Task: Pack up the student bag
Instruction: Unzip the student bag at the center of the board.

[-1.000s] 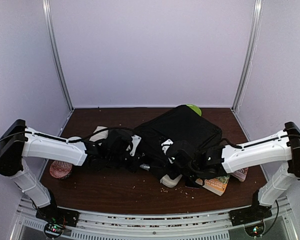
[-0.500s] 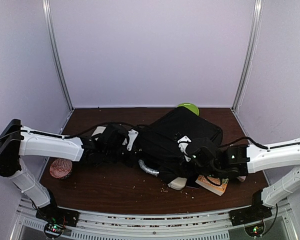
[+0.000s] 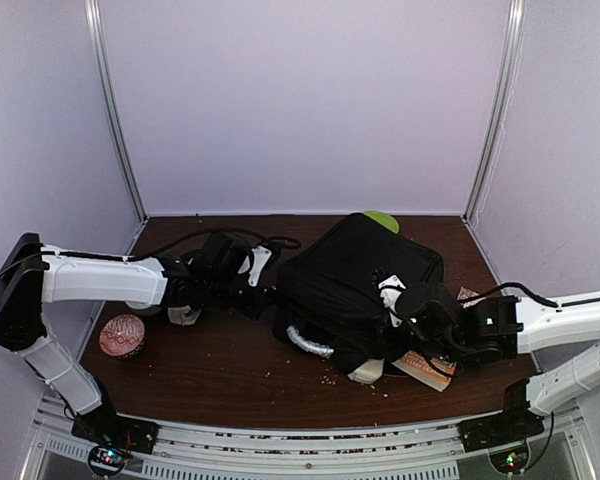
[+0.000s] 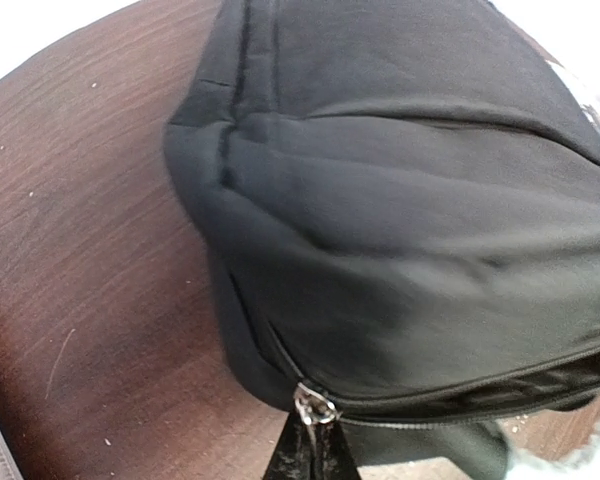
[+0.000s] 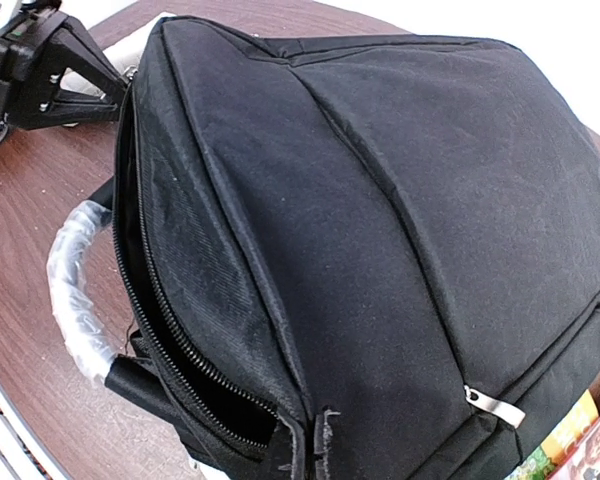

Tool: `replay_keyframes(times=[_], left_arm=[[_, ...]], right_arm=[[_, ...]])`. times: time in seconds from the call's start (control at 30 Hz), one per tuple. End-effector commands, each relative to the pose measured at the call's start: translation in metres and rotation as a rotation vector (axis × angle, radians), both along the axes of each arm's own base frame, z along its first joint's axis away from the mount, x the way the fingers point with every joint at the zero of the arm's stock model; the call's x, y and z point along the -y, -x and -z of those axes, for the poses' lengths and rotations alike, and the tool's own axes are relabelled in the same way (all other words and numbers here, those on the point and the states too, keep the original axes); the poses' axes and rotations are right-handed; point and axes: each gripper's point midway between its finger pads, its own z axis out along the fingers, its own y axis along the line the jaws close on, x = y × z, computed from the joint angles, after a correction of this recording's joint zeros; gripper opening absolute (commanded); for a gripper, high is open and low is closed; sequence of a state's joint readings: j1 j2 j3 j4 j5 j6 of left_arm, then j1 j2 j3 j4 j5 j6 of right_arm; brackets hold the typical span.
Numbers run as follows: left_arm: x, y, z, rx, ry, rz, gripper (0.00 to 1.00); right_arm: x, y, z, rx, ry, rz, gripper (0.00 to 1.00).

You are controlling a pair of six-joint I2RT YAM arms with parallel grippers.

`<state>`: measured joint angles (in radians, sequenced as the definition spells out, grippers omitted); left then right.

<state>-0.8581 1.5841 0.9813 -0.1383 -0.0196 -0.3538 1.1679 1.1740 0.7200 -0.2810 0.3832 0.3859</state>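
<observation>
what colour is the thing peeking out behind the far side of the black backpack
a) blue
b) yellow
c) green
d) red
c: in the top view a green object shows just past the far edge of the student bag.

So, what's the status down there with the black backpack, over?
Left gripper shut on zipper pull. Right gripper shut on student bag edge; zip partly open. Book lies outside, at bag's corner.
</observation>
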Motion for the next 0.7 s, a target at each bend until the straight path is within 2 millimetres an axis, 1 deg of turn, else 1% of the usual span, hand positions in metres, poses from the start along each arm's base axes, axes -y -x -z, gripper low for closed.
replay_keyframes(times=[0.0, 0.23, 0.37, 0.47, 0.57, 0.67], left_arm=[[-0.010, -0.029, 0.001, 0.014, -0.028, -0.055, 0.00], [0.010, -0.048, 0.007, 0.001, -0.023, -0.026, 0.00], [0.013, -0.060, 0.011, -0.007, -0.020, -0.027, 0.00], [0.010, -0.069, 0.015, -0.015, -0.018, -0.036, 0.00], [0.010, -0.075, 0.018, -0.016, -0.025, -0.030, 0.00], [0.015, -0.076, 0.024, -0.026, -0.038, -0.007, 0.00]], right_arm=[[0.034, 0.002, 0.020, -0.017, 0.097, 0.077, 0.00], [0.035, 0.009, 0.021, -0.032, 0.065, 0.054, 0.00], [0.036, 0.011, 0.020, -0.035, 0.056, 0.044, 0.00], [0.037, 0.013, 0.020, -0.041, 0.055, 0.040, 0.00], [0.038, 0.016, 0.022, -0.048, 0.052, 0.033, 0.00], [0.038, 0.018, 0.024, -0.052, 0.047, 0.021, 0.00]])
